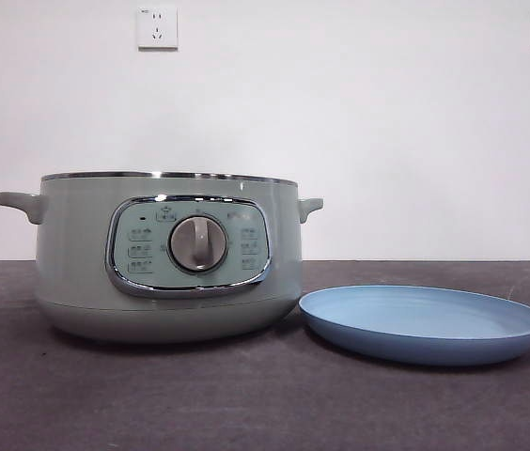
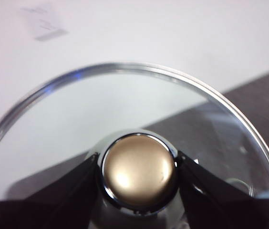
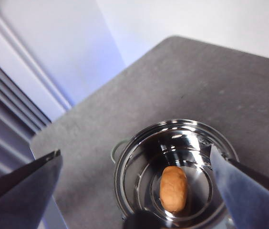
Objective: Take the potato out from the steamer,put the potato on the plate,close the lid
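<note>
1. White wall with two sockets backs a dark grey surface (image 1: pixel 246 395), where the pale-green steamer (image 1: pixel 77 272) stands at left centre of the front view and the empty light-blue plate (image 1: pixel 491 343) lies just beside it at lower right.

2. No lid sits on the steamer's steel rim. The glass lid (image 2: pixel 125 109) is held in the left gripper (image 2: pixel 138 169), whose two black jaws are clenched on either side of the knob (image 2: pixel 138 169); that knob looks golden-tan with a chrome collar here, not green.

3. Seen from high in the right wrist view, the potato (image 3: pixel 173 189) lies alone on the shiny floor of the steamer at lower centre of that frame. The right gripper (image 3: pixel 134 191) hangs above it, jaws spread wide and holding nothing.

4. The step in hand appears to be the reach for the potato. Done well, the right gripper would come straight down inside the rim, centred over the potato and clear of the steel wall.

5. The jaws should likely close across the potato's narrow width, not its long axis, and low enough to pass its widest part; its smooth, rounded skin may slip from a high pinch.

6. A straight lift above the rim before any sideways travel toward the plate would avoid knocking the steamer.

7. Meanwhile the lid is best kept off to the side, out of the right arm's path.
</note>
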